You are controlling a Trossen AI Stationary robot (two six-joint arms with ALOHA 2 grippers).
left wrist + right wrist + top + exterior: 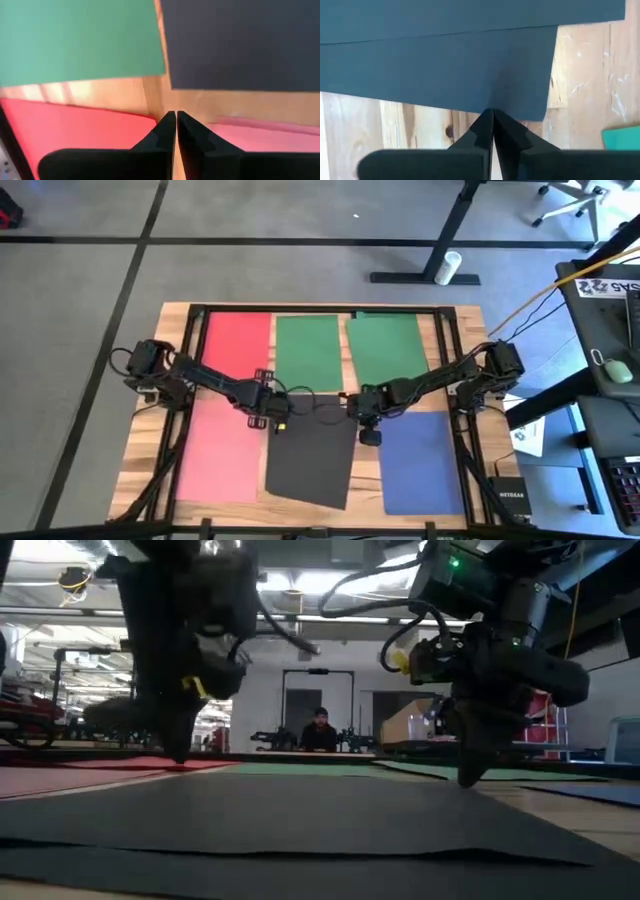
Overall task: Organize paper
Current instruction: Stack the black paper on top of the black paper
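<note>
We see the wooden table (140,450) carrying more than six coloured sheets in two rows. In the far row lie a red sheet (237,338) and green sheets (308,350) (388,345); in the near row a pink sheet (218,450), one dark grey sheet (312,448) on another and a blue sheet (422,462). Some are already stacked, so we judge the organizing begun.

The grey sheet lies with its long axis running from the far row toward the near edge, slightly skewed, its near end swung toward the pink side. It sits between the two arms, and both reach in to its far edge.

The left gripper (268,412) is down at the grey sheet's far corner on the pink side. In its wrist view its fingers (165,131) are pressed together with nothing between them, tips over bare wood where red, green, grey and pink corners meet; the grey sheet lies just ahead.

The right gripper (368,430) is at the grey sheet's other far corner, beside the blue sheet. Its fingers (485,127) are likewise closed and empty, tips right at the grey sheet's edge.

We judge the two about equally near; the right one looks closer to touching the paper, and the sheet extends away from both toward the near edge.
</note>
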